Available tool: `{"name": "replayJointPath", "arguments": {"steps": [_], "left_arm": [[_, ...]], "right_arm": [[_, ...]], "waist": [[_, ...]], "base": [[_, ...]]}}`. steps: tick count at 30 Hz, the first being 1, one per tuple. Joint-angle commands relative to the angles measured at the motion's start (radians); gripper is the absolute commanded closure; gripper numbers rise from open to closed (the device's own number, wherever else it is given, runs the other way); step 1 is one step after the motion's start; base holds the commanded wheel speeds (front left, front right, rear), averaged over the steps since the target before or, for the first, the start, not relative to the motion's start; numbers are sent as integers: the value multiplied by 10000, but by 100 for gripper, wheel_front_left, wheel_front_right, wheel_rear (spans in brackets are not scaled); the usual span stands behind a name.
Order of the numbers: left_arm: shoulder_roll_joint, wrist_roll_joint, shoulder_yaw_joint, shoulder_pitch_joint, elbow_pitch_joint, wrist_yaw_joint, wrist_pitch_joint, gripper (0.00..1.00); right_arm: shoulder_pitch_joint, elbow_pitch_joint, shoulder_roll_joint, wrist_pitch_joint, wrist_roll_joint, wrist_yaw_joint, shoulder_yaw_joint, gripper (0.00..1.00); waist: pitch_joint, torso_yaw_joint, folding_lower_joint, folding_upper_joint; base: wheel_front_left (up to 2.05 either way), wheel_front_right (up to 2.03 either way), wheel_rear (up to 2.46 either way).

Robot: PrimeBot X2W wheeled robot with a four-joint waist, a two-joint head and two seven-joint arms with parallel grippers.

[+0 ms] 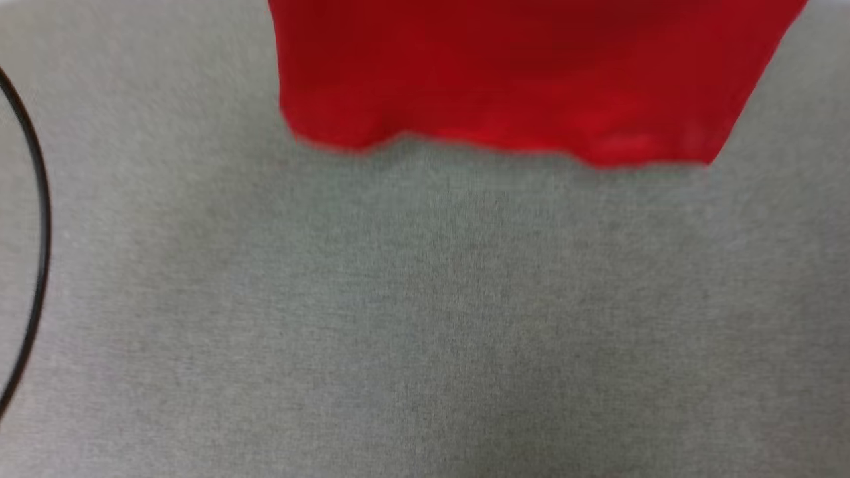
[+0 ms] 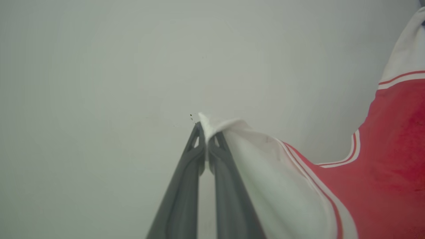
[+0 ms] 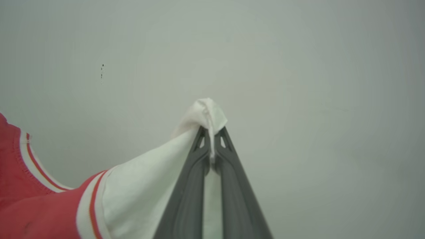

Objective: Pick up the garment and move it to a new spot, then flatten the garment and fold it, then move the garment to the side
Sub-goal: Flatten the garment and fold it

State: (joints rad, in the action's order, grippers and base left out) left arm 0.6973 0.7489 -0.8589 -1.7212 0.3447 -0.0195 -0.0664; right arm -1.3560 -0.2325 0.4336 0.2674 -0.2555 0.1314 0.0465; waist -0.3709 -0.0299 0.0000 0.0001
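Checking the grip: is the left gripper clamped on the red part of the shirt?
No, the left gripper is shut on a white sleeve tip of the garment.

Looks down on a grey, finely flecked, cloth-like surface [image 1: 425,318], blurred, with a thin black line [image 1: 45,239] curving along its left edge and a dimmer patch toward the lower middle. Faces, in both wrist views, a plain pale grey-green backdrop [image 2: 99,66], softly and evenly lit, dimming slightly toward the corners. Carries a few tiny dark specks [image 2: 191,116] near the middle of the left wrist view.
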Motion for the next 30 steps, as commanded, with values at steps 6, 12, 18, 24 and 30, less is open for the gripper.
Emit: {"name": "replayJointPath", "arguments": {"steps": [6,12,18,24,30], "left_arm": [[-472,-392,380,-2014,1431,-319,-359,100],[-656,-637,501,-3348,2399,-586,-664,100],[-728,-604,416,-3357,3229,-751,-1097,100],[-955,-316,425,-2435,3941,-825,-1639,100],[-981,-113,479,-1100,4230,-833,-1921,100]], "right_arm": [[-2718,-1641,-360,-753,1041,-16,134,100],[-4500,-3044,-652,-1432,1673,-15,165,100],[-5164,-4074,-1009,-1959,2043,-15,274,100],[-4533,-4823,-1312,-2588,2036,-15,238,100],[-3444,-5274,-1594,-3234,1803,-15,435,100]], "waist": [[-1849,72,0,-1],[-2477,158,0,-1],[-2963,133,0,-1],[-3137,115,0,-1],[-2841,208,0,-1]], "base": [[0,0,0],[0,0,0],[0,0,0],[0,0,0],[0,0,0]]}}
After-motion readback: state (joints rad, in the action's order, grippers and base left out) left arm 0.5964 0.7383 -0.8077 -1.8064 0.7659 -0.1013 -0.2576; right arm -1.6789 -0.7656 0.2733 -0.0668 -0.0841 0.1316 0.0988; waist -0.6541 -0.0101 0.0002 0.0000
